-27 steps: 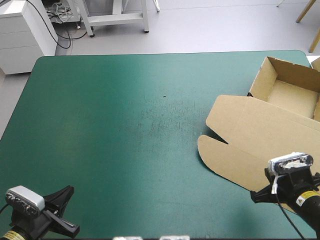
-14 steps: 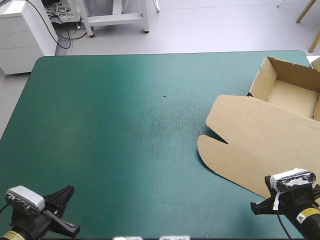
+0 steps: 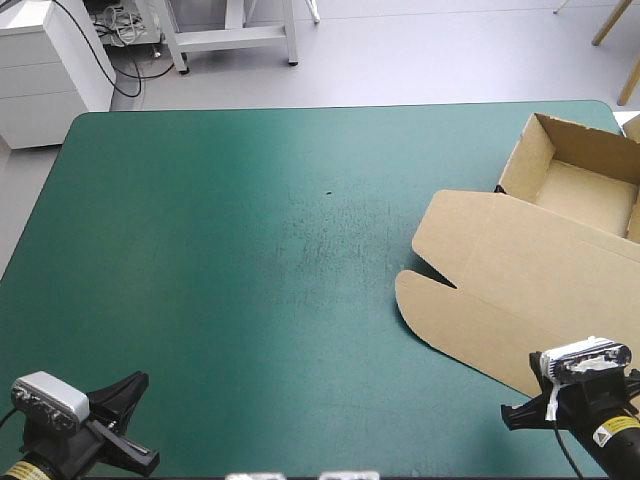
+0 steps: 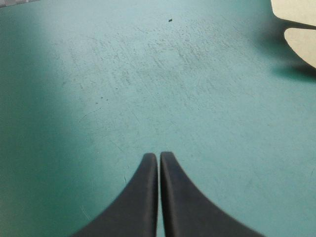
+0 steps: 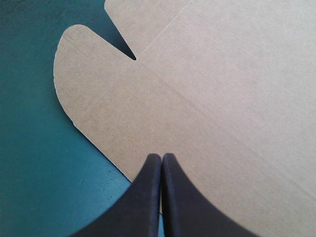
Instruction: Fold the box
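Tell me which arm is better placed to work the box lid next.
Right, likely: the right gripper, shut, sits at the flat lid of the box; the left gripper, shut, is over bare teal-green cover, far off.

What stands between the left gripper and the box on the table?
Nothing visible does. Only bare teal-green cover lies between the shut left gripper and the box, which sits ahead of it and off to its right.
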